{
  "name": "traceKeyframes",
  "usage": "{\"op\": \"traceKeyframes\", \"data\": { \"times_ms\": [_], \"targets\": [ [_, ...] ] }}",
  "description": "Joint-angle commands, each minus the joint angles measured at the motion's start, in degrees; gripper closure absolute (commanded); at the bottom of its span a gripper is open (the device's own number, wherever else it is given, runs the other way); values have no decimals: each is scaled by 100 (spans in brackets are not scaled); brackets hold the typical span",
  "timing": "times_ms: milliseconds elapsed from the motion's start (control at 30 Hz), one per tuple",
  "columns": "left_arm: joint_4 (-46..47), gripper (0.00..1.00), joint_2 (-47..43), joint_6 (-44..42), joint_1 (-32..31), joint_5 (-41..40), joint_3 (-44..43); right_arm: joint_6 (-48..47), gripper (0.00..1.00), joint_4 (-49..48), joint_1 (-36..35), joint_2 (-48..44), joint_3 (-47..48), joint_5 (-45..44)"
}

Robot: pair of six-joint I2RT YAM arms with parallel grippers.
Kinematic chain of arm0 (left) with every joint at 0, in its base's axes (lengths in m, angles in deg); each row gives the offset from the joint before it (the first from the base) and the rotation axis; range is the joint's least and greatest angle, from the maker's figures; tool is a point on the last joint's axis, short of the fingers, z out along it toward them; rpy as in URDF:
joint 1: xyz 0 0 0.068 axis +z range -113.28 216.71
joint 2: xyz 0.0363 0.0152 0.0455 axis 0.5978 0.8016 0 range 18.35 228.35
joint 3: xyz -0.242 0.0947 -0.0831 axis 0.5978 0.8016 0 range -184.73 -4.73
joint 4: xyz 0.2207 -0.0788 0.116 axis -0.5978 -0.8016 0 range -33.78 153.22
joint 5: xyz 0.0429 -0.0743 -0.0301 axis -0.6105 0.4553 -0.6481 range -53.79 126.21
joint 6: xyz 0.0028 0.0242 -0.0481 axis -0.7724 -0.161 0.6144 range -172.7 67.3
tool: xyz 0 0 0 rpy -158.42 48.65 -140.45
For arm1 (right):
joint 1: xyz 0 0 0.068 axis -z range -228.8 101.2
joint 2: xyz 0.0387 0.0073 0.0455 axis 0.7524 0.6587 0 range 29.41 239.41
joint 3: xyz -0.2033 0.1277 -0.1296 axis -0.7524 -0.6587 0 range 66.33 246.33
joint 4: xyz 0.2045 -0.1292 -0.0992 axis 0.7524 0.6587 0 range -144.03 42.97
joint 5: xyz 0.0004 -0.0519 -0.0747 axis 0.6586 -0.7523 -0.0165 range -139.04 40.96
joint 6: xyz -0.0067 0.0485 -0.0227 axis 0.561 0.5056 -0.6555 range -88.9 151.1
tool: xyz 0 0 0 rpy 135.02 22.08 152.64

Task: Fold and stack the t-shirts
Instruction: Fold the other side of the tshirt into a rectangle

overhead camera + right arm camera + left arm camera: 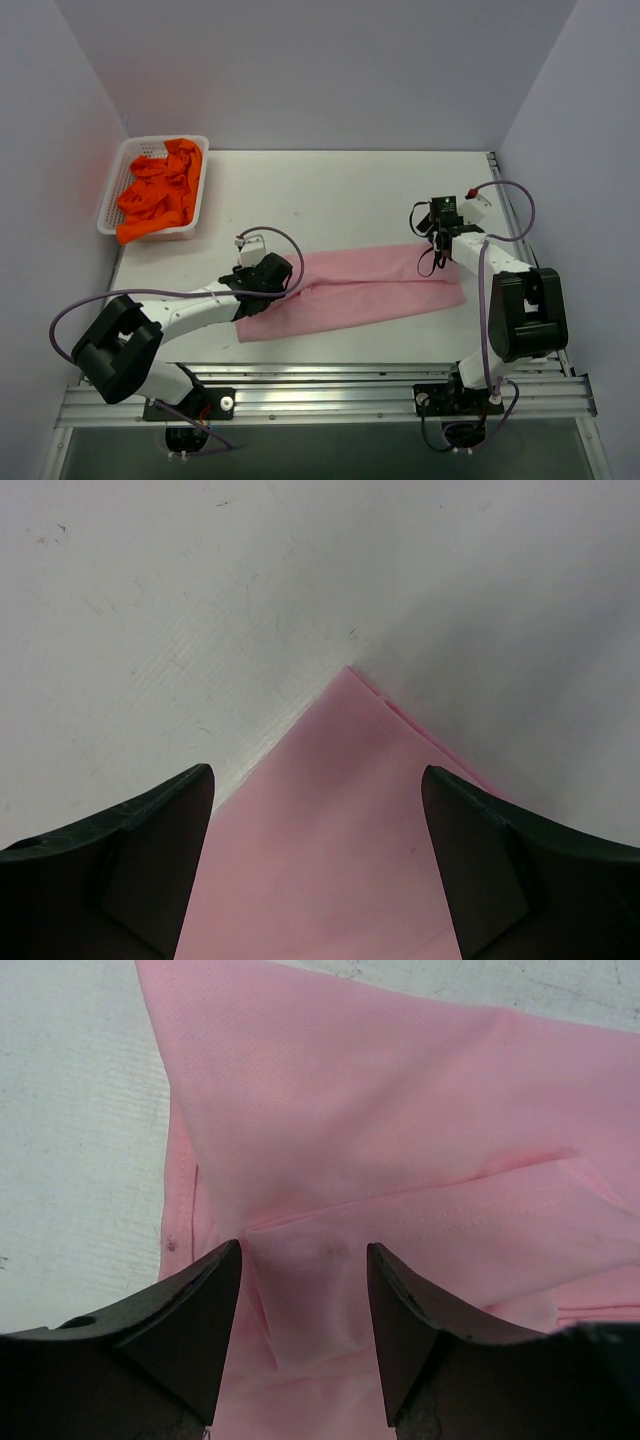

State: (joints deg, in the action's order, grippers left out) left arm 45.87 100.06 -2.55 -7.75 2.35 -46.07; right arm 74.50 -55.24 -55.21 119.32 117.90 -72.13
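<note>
The light pink t-shirt (370, 290) lies flat as a long folded strip across the middle of the table. My left gripper (289, 276) is open low over its left end; in the left wrist view the open gripper (305, 1250) straddles a folded sleeve layer of the shirt (400, 1110). My right gripper (428, 248) is open at the shirt's far right corner; in the right wrist view the gripper (318, 772) has that pink corner (340, 820) between its fingers, not clamped. Several bright orange t-shirts (160, 190) lie crumpled in the basket.
A white plastic mesh basket (108, 205) stands at the far left corner of the white table (330, 190). Grey walls close in the left, far and right sides. A metal rail (320, 395) with both arm bases runs along the near edge.
</note>
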Motion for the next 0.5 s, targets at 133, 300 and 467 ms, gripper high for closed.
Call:
{"op": "traceKeyframes", "data": {
  "times_ms": [133, 300, 467],
  "targets": [
    [750, 39, 38, -190, 193, 240, 135, -42, 20, -81, 26, 185, 46, -73],
    [873, 39, 55, -251, 237, 328, 161, -42, 20, -98, 26, 246, 55, -81],
    [926, 43, 152, -269, 272, 407, 153, -42, 20, -90, 26, 282, 72, -90]
  ]
}}
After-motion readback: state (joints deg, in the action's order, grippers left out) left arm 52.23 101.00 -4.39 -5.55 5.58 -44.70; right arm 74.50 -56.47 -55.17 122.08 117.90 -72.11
